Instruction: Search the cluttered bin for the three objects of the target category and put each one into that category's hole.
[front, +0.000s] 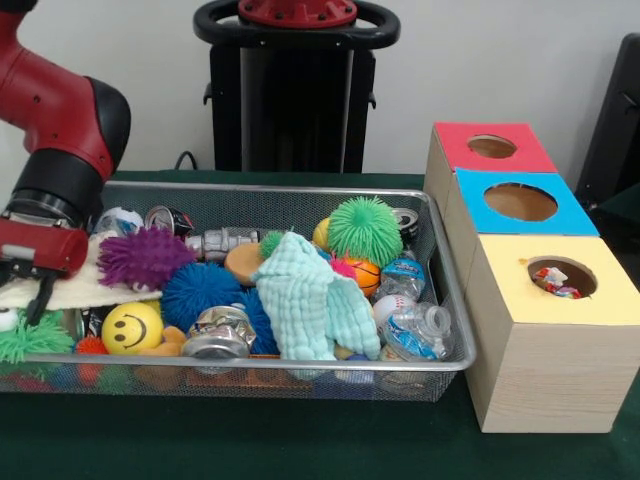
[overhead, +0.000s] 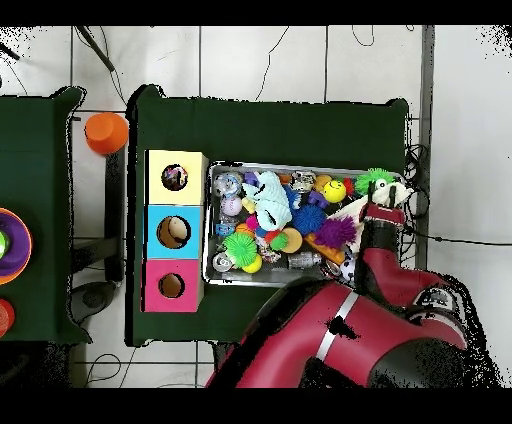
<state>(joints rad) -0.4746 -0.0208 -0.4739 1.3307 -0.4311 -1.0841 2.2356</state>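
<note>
The wire-mesh bin is packed with clutter. My gripper is down at its left end, right on the cream-yellow knitted cloth, which lies spread over other items. In the overhead view the gripper is at the bin's right end, with the cream cloth beside it. The yellow-topped hole on the pale wooden box has a confetti-patterned cloth inside; the hole also shows in the overhead view. No other confetti cloth shows in the bin.
A mint-green cloth is draped in the bin's middle among spiky balls, crushed cans, bottles and a smiley ball. The blue-topped hole and red-topped hole stand behind the yellow one. An orange cup stands off the table.
</note>
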